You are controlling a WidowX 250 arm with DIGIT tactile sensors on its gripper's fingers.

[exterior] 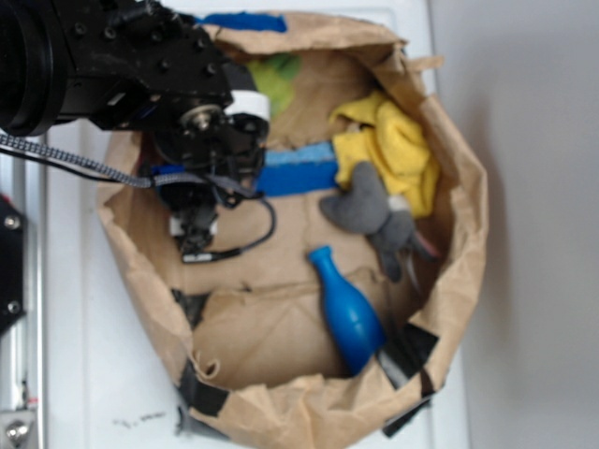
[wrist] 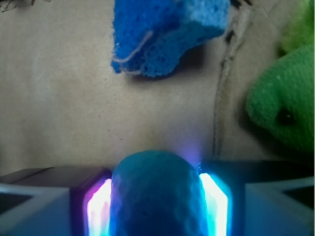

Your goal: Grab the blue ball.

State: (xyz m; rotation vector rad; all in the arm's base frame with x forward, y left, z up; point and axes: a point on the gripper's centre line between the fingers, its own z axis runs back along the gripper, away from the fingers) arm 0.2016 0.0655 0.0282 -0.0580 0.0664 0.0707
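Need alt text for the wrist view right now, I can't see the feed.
The blue ball sits clamped between the gripper fingers, lit pads against both sides. Beyond it on brown paper lie a blue sponge and a green plush.

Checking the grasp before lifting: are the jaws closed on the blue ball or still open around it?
Closed on it. In the wrist view the blue ball fills the gap, both lit pads pressing its sides.

Turquoise blue ball [wrist: 157, 196], faintly dimpled. Blue sponge [wrist: 165, 32]; green plush [wrist: 285, 108]; yellow cloth [exterior: 398, 150]; grey plush [exterior: 374, 213]. Dark blue bottle [exterior: 346, 313]; brown paper bag [exterior: 271, 327]; black gripper [exterior: 194, 234].
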